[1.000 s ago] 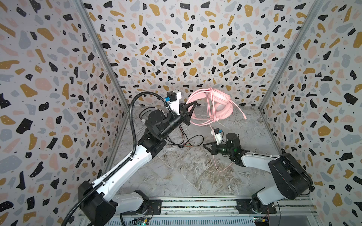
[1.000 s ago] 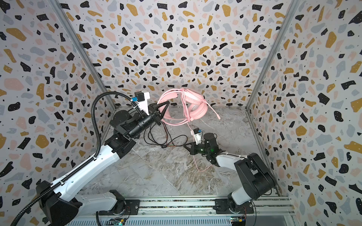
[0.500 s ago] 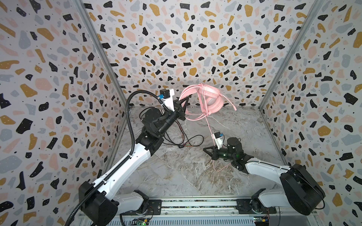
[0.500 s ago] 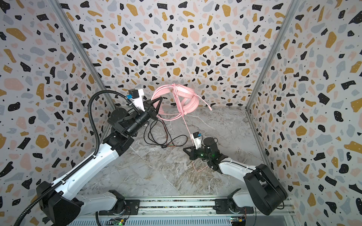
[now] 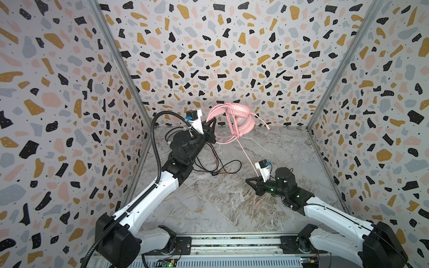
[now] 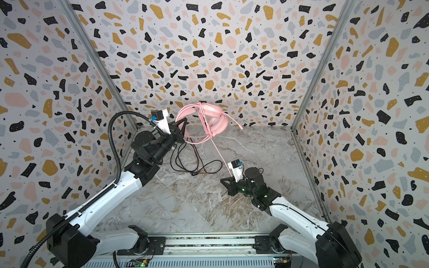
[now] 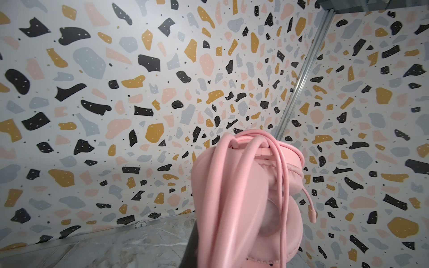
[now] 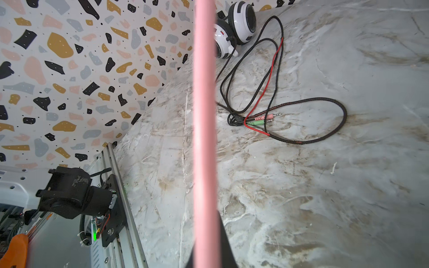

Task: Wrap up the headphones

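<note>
Lifted pink headset [image 5: 241, 118] stays clamped in left tool [image 5: 212, 130]; right tool [image 5: 252, 184] pinches cable [image 5: 247, 157].

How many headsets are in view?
2. The pink headset hangs from the left gripper near the back wall; the white headset lies on the floor, mostly behind that arm in both top views.

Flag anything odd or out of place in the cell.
No visible damage. The white headphones lie on the floor with their black cable sprawled in loose loops, unwrapped. The pink headphones hang from the left gripper; their pink cable runs taut down to the right gripper, mid-wrap.
</note>
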Available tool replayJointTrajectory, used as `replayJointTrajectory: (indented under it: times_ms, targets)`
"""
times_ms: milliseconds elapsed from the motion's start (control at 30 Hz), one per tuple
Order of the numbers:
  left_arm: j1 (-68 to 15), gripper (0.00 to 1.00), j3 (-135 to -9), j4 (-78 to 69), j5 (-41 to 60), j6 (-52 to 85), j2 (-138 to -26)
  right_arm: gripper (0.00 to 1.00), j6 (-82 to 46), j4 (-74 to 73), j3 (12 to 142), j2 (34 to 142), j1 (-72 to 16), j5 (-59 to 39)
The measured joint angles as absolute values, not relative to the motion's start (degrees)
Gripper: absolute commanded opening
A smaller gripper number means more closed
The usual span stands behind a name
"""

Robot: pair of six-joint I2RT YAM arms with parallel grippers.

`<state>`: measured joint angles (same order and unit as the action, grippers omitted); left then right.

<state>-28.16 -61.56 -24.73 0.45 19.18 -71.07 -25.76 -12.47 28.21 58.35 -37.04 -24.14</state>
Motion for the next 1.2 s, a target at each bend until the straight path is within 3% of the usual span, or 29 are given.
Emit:
replayJointTrajectory:
  times_ms: [400, 1200]
  targets:
    - [-28.18, 0.00, -60.95, -23.09, -8.56, 15.42, -72.25, 0.03, -25.52, -6.46, 27.29, 53.28, -37.47, -22.44]
    - [-27.44, 0.00, -60.53, -23.09, -20.18, 14.83, -75.57, 0.05, -26.39, -5.58, 27.07, 55.00, -40.95, -22.55]
